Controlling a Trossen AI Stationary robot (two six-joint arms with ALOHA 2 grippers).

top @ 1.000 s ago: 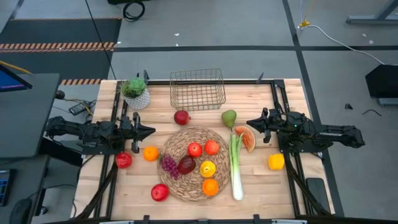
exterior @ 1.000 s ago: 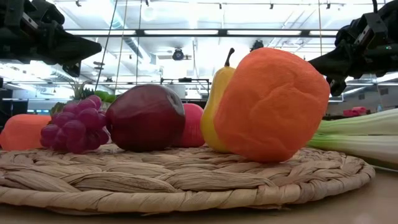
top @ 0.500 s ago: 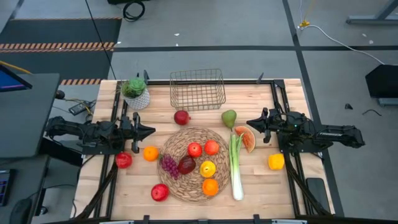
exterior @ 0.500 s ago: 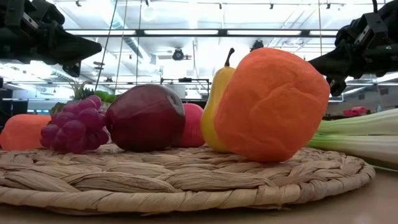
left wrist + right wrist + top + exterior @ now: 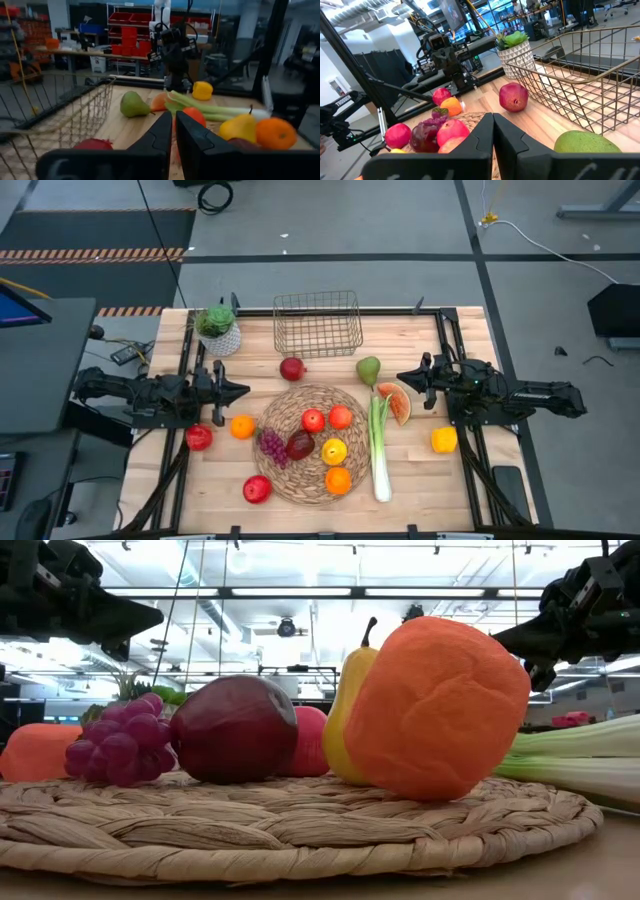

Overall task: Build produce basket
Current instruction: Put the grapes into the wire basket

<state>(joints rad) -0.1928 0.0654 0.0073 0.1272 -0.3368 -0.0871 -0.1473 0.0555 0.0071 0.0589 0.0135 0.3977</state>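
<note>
Pincers both sit shut and empty: your left pincer (image 5: 243, 390) at nine o'clock, right pincer (image 5: 402, 377) at three. No produce is in the basket (image 5: 317, 323) at twelve o'clock on the tabletop (image 5: 430, 480); I'd open first, perhaps on the pear (image 5: 368, 369). Room's open there.

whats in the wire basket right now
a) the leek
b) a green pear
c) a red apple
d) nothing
d: the high view shows only bare wood through the basket; the pear, the nearest red apple and the leek all lie on the table outside it.
</note>
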